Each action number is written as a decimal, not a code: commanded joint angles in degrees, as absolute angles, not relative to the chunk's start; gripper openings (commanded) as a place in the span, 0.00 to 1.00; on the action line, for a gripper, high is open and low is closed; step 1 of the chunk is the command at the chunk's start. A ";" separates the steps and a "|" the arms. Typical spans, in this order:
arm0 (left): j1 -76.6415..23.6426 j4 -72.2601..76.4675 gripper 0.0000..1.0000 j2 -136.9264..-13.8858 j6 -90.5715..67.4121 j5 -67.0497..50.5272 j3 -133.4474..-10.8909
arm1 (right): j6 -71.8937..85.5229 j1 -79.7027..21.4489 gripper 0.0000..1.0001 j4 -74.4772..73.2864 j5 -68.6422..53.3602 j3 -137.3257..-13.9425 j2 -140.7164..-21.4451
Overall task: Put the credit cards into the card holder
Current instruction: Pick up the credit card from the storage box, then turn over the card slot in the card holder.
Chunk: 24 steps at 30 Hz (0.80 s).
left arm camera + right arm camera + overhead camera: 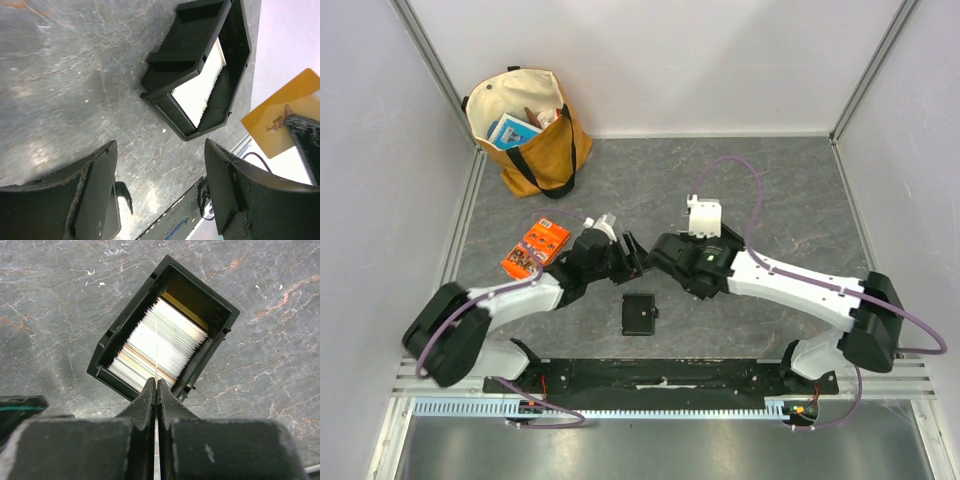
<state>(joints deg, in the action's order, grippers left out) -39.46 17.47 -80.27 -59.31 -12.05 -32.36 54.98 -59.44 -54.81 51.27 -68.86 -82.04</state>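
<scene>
When you look from above, the card holder [639, 313] lies on the table [770, 180], apparently shut and unfilled. At the left wrist, the left gripper [160, 146] gapes empty beside the black tray [235, 45] of credit cards [197, 92]. At the right wrist, the right gripper [156, 385] pinches one card [156, 357] edge-on; inserting remains.

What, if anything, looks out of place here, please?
Nothing is spilled or damaged. One oddity: the right gripper pinches an orange card, yet the holder lies folded shut, apart from it.
</scene>
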 commanded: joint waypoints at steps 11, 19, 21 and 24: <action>-39.11 -15.89 0.80 -46.25 -56.86 3.78 -18.90 | 48.70 -66.88 0.00 -30.27 33.10 -61.64 -78.42; -39.29 -20.65 0.27 -38.32 -55.46 2.02 -16.08 | 49.66 -66.80 0.00 -17.86 12.76 -56.16 -82.26; -39.20 -20.65 0.08 -39.46 -54.06 1.41 -16.69 | 49.75 -66.80 0.00 -15.92 11.60 -56.42 -84.02; -39.20 -20.74 0.02 -41.83 -51.95 0.53 -18.10 | 49.48 -66.80 0.00 -15.99 12.04 -57.22 -86.74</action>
<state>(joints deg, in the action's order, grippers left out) -39.29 -19.86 -39.70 -55.94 1.26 -16.45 50.28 -66.72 -21.21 16.10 -56.69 -84.27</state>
